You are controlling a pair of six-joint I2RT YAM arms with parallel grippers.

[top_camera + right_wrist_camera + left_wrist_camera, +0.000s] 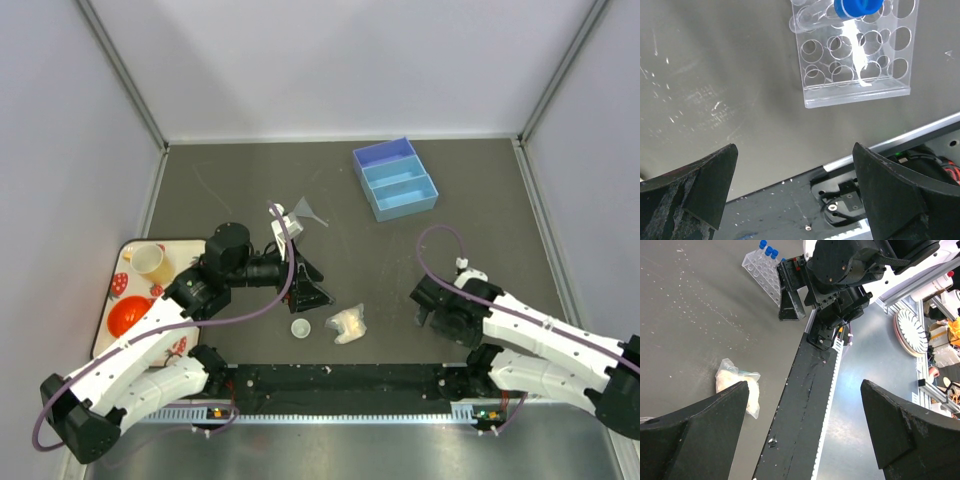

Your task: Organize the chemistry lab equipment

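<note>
The clear tube rack (855, 55) lies on the table just beyond my open, empty right gripper (795, 185), with a blue-capped tube (857, 7) in it. In the left wrist view the rack (765, 275) holds four blue-capped tubes beside the right gripper. My left gripper (805, 425) is open and empty, hovering over the middle of the table. The pale yellowish packet (735, 382) lies by its left finger. In the top view the packet (348, 323) and the small white dish (300, 327) lie just in front of my left gripper (308, 290). The tiny clear funnel (300, 213) lies farther back.
A blue three-compartment tray (395, 178) stands at the back right. The strawberry-print tray (118, 262) at the left holds a yellow cup (148, 260) and an orange bowl (128, 315). A black rail (340, 378) runs along the near edge.
</note>
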